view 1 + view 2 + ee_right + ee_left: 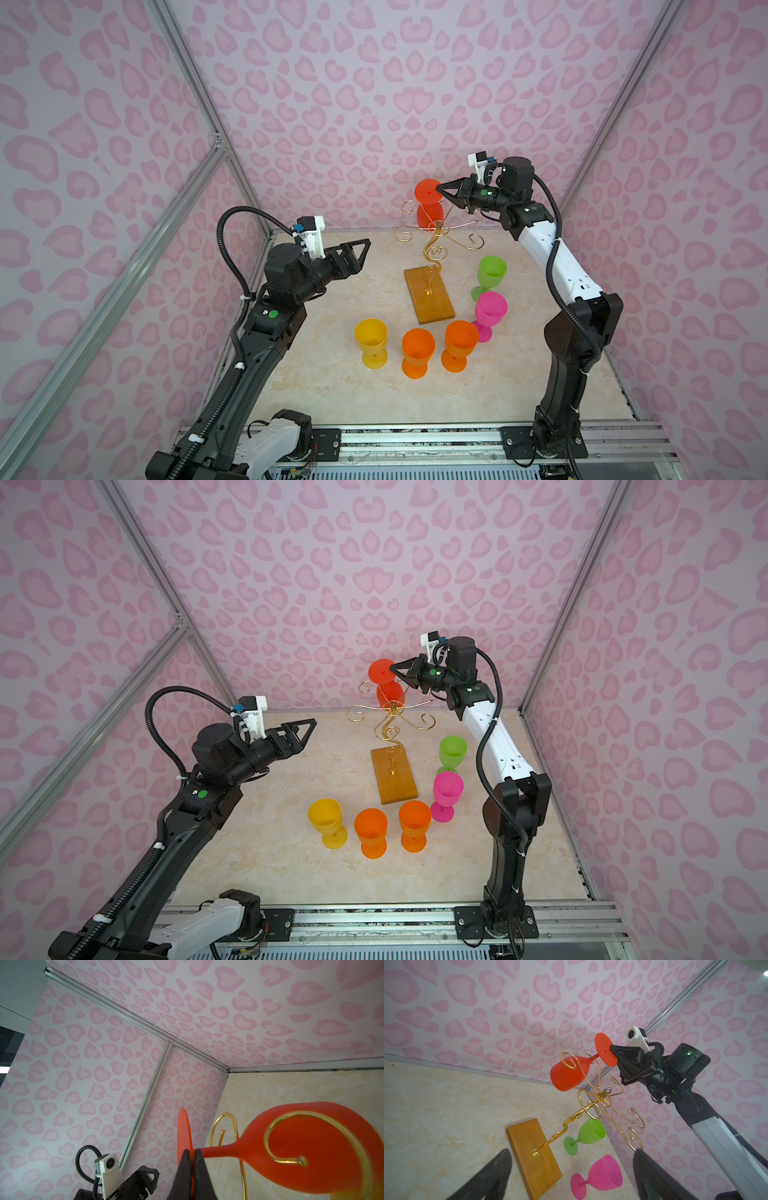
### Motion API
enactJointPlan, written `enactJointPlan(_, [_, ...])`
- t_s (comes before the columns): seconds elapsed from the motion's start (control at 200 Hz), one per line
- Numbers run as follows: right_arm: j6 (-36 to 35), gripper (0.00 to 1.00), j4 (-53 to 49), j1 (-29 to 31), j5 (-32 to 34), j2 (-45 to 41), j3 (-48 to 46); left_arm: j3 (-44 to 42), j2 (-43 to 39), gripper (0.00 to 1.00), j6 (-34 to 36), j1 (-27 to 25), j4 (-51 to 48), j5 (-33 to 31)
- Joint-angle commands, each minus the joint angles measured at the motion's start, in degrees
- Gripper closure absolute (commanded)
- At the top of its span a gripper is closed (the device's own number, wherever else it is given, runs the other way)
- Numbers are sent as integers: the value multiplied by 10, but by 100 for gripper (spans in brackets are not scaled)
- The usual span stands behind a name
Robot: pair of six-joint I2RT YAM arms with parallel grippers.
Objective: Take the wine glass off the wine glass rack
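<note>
While wine glass (pixel 429 217) sits at wine glass rack (pixel 430 301) rear: five cups (pixel 417 347) on the table below, scroll wire beside stem
Axis: roughly upright, foot up
Right gripper (pixel 438 190): pinching foot
Left gripper (pixel 365 245): spread, apart

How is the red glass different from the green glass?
The red glass is upside down and up in the air by the wine glass rack; the green glass stands upright on the table. The right gripper pinches the red glass's foot; nothing touches the green glass. Both are the same goblet shape.
</note>
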Motion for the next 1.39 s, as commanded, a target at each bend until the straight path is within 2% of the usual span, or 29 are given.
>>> enactJointPlan(0.0, [14, 100, 27, 4, -6, 21, 22, -3, -6, 7, 6, 0, 14, -1])
enactJointPlan(0.28, [47, 100, 68, 5, -11, 75, 71, -5, -9, 7, 7, 0, 13, 0])
enactJointPlan(0.66, [133, 100, 214, 11, -18, 116, 108, -7, -12, 7, 12, 0, 10, -2])
enactJointPlan(0.95, [242, 100, 379, 18, -37, 110, 102, -3, -21, 6, 19, 0, 18, -5])
enactJointPlan(1.19, [380, 100, 587, 36, -43, 87, 64, 1, -29, 7, 31, 0, 35, 13])
enactJointPlan(1.39, [455, 100, 716, 61, -33, 39, -31, -12, -29, 8, 59, 0, 99, 51])
